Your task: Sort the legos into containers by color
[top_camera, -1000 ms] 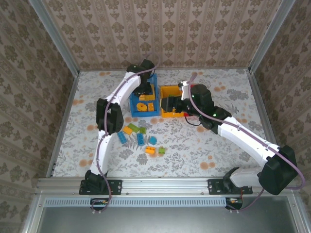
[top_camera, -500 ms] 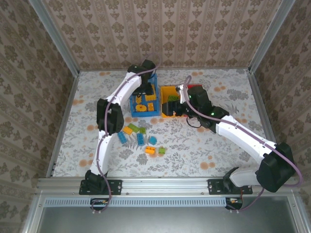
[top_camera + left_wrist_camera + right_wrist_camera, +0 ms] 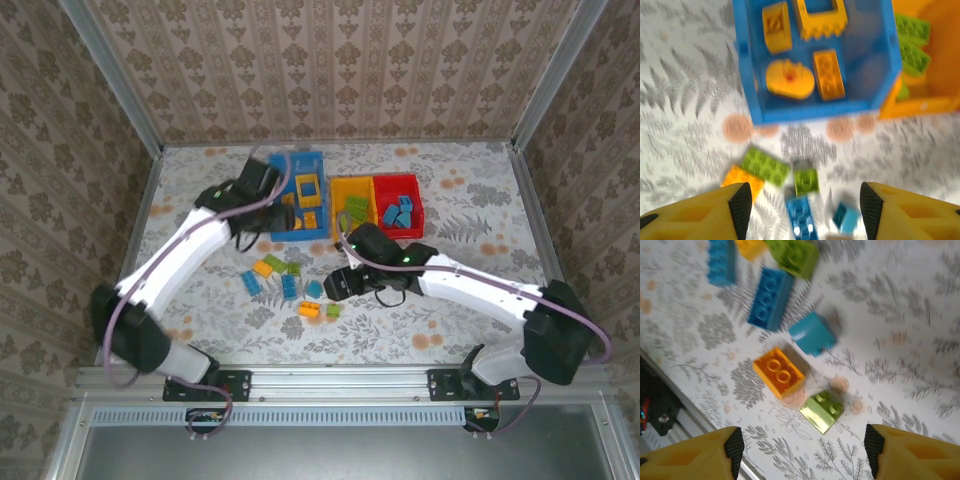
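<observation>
Bricks (image 3: 288, 285) lie loose on the table (image 3: 470, 190) in the top view, just in front of three bins standing side by side. I count eight: three green, three blue, two orange. The blue bin (image 3: 300, 236) holds yellow pieces, the yellow bin (image 3: 336, 200) green ones, and the red bin (image 3: 396, 179) blue ones, roughly four; too small to count surely.

From the left wrist, the left gripper (image 3: 804, 212) hangs released and empty, its fingers wide apart above the near end of the cluster. Four yellow pieces sit in the blue bin, and at least two green bricks show in the yellow bin. Five loose bricks show below, blurred.

From the right wrist, the right gripper (image 3: 804, 450) is likewise spread with nothing between its fingers. Eight loose bricks show here. A green brick (image 3: 822, 411) lies nearest the gap, with an orange brick (image 3: 779, 371) just beside it, apart.

These bricks look light, stiff and smooth, so they should not crush but may skid or tip when nudged. The best hold is probably a pinch across the two flat long sides, low down, not on the studs.
</observation>
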Tool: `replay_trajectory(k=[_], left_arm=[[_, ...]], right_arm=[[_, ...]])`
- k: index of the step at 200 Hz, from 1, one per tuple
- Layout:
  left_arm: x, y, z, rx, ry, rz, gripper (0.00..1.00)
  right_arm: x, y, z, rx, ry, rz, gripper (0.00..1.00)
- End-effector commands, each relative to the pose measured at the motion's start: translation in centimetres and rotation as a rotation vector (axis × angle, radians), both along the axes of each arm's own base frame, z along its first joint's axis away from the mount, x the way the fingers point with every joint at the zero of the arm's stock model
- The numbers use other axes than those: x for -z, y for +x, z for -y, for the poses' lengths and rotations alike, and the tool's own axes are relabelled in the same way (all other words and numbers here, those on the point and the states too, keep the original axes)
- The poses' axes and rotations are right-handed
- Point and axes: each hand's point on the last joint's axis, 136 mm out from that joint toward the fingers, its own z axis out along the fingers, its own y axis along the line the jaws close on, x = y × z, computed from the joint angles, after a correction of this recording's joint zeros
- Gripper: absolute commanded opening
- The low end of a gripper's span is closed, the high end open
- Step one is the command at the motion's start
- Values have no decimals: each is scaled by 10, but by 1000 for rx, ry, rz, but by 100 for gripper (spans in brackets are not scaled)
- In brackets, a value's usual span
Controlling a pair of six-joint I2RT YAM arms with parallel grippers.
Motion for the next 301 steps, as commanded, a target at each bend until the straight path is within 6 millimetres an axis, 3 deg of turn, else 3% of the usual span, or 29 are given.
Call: replay_trajectory(k=[1,20,34,54,76,151,181,205,220,241,267,282,301], left_arm=[[-5,-49,24,221,-212,20,62],[-10,-101,25,366,-315,15,62],[-9,-128,19,408,-347,-12,63],[-9,-152,10,434,-369,-26,63],[-10,-161,4,434,-376,-15,63],[-13,-154,8,409,-411,20,63],[-12,-153,11,410,-415,15,63],[-14,-151,13,416,-407,14,63],[-17,-148,14,415,-402,22,63],[-28,-139,17,404,-406,51,62],[-49,-118,26,379,-421,119,63],[-54,-103,33,365,-423,143,62],[-57,-85,42,347,-410,167,63]], right_arm=[[29,-9,10,194,-112,-217,64],[44,-13,6,302,-137,-328,62],[53,-16,2,368,-150,-368,62],[62,-18,-2,419,-178,-376,65],[71,-21,-10,444,-189,-395,67],[93,-23,-3,502,-275,-412,63],[99,-14,-10,497,-274,-393,55],[99,-10,-11,498,-280,-380,39],[88,-6,-4,505,-285,-336,33],[53,10,16,522,-293,-231,30],[9,48,58,582,-272,-113,29],[-2,71,75,598,-262,-78,29],[-11,107,80,589,-257,-42,29]])
